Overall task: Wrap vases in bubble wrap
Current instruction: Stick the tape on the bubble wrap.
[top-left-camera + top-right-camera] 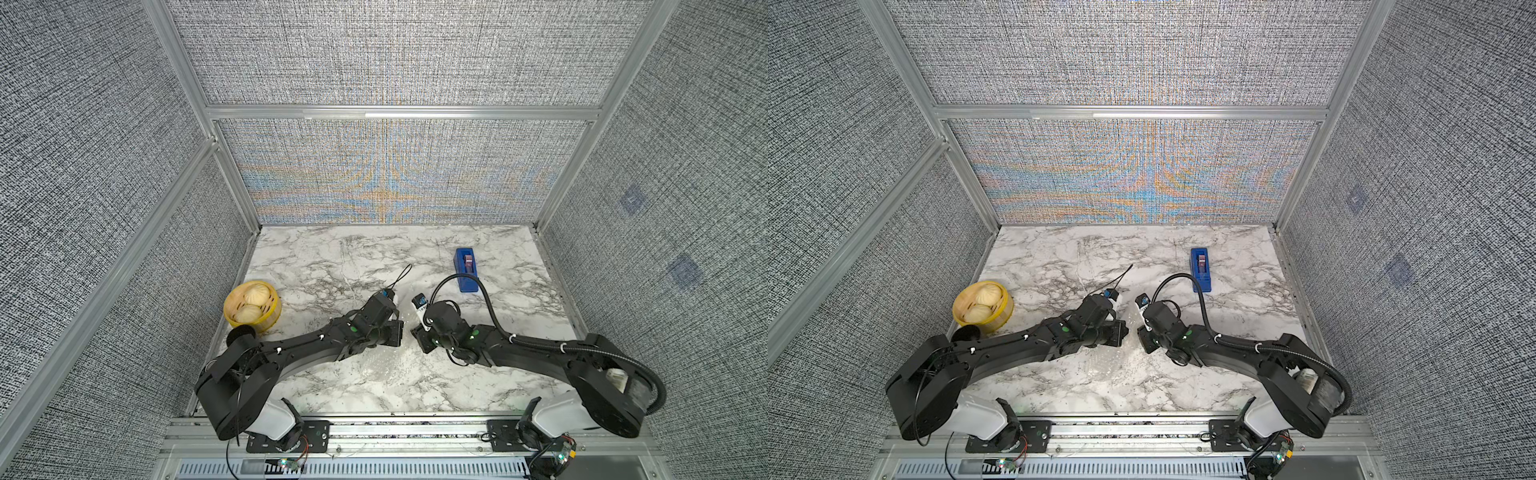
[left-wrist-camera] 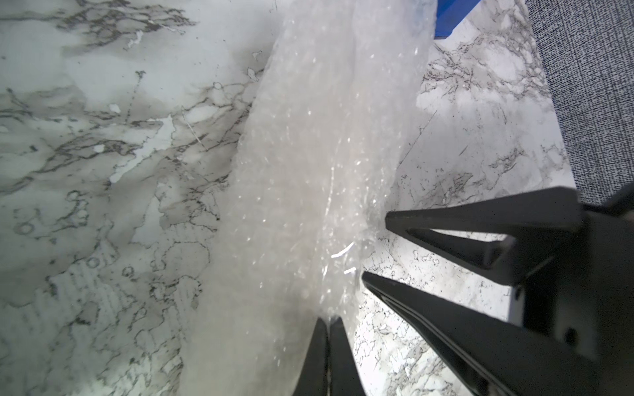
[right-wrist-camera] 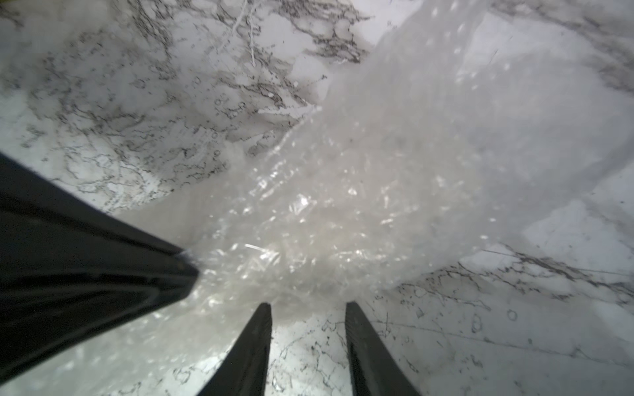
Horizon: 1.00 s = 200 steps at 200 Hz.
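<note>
1. The left gripper [image 2: 328, 320] has its jaws pressed together on a fold of the bubble wrap [image 2: 308, 171], pinching the sheet at its edge, as the left wrist view shows.
2. The right gripper [image 3: 307, 306] faces it with jaws apart. Its fingertips [image 3: 264, 310] touch the crumpled edge of the wrap, bare marble shows between them, and nothing is clamped.
3. The wrap stands up as a whitish, glinting ridge between the two grippers at the middle of the marble table [image 1: 332, 257]. In both top views more of the sheet lies flat and almost clear toward the near edge.
4. A white ribbed piece, apparently the vase [image 1: 1307, 379], shows only in part behind the right arm's elbow at the table's right near side, well apart from the wrap. Whether anything sits inside the raised wrap cannot be told.
5. A yellow steamer basket [image 1: 268, 323] at the table's left edge holds buns [image 1: 256, 296]. A dark round piece [image 1: 241, 332] sits just beside it, partly under the left arm.
6. A blue tape dispenser [image 1: 466, 270] lies on the far right side of the table.
7. The count: two grippers, one sheet of wrap, one basket with two buns, one dispenser, one dark round piece.
</note>
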Each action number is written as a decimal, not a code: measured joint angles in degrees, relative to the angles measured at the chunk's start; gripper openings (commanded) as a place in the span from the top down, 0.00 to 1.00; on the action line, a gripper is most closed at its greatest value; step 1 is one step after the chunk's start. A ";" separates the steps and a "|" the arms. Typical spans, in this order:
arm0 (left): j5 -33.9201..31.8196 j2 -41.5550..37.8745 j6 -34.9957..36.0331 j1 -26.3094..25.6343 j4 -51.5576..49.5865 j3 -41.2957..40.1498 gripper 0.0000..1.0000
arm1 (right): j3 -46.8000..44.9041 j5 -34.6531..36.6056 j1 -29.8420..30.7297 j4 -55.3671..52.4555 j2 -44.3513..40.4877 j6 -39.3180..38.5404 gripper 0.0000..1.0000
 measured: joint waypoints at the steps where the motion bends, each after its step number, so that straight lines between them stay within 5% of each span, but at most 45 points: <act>1: 0.00 0.00 0.00 0.00 0.00 0.00 1.00 | 0.02 0.02 0.00 0.00 -0.22 -0.02 0.60; 25: 0.00 -0.17 0.00 0.00 0.22 -0.31 1.00 | 2.05 -0.07 -0.09 -0.63 -2.54 -0.04 0.59; 38: 0.00 -0.20 0.00 0.00 0.42 -0.46 1.00 | 4.33 0.00 -0.15 -1.42 -1.95 -0.11 0.40; 59: 0.02 -0.26 0.00 0.00 0.90 -0.72 1.00 | 8.61 1.42 -0.31 -3.15 0.90 -0.37 0.31; 200: 0.61 -1.03 -0.26 0.00 1.97 -1.73 1.00 | 14.64 7.96 -0.59 -6.08 11.54 3.04 0.24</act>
